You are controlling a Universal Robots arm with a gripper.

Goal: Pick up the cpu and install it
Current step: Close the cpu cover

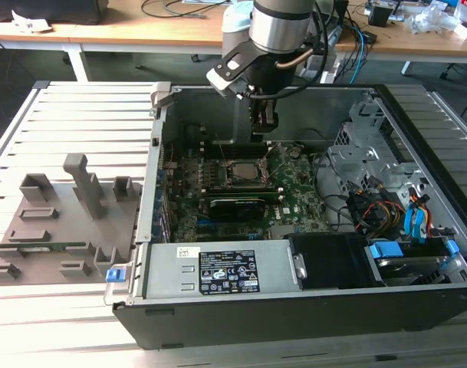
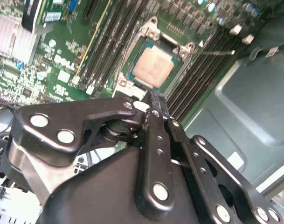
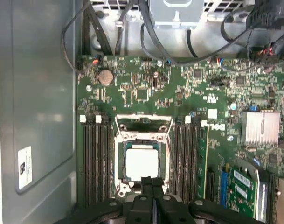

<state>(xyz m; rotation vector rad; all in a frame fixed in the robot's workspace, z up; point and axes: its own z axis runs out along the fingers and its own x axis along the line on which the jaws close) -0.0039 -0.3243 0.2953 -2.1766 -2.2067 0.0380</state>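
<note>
1. The gripper (image 3: 152, 181) hangs inside the open case (image 1: 152, 192), low over the motherboard (image 3: 179, 88).
2. Its two fingers (image 3: 146, 184) are pressed together along a thin seam and hold nothing.
3. The cpu (image 3: 142, 162) lies flat in the socket (image 3: 117, 156), pale metal top up, apart from the gripper.
4. In both wrist views the fingertips sit just beside one edge of the socket, over its metal frame and clear of the cpu's top.
5. Dark memory slots (image 3: 96, 163) run along both sides of the socket.
6. A silver heatsink (image 3: 260, 127) stands on the board, well apart from the socket.
7. In the exterior view the arm comes down from the far side into the middle of the case, ending over the far part of the board.
8. A grey tray (image 1: 41, 230) with moulded holders lies on the table (image 1: 80, 107), at the exterior view's left of the case and well apart from the gripper.
</note>
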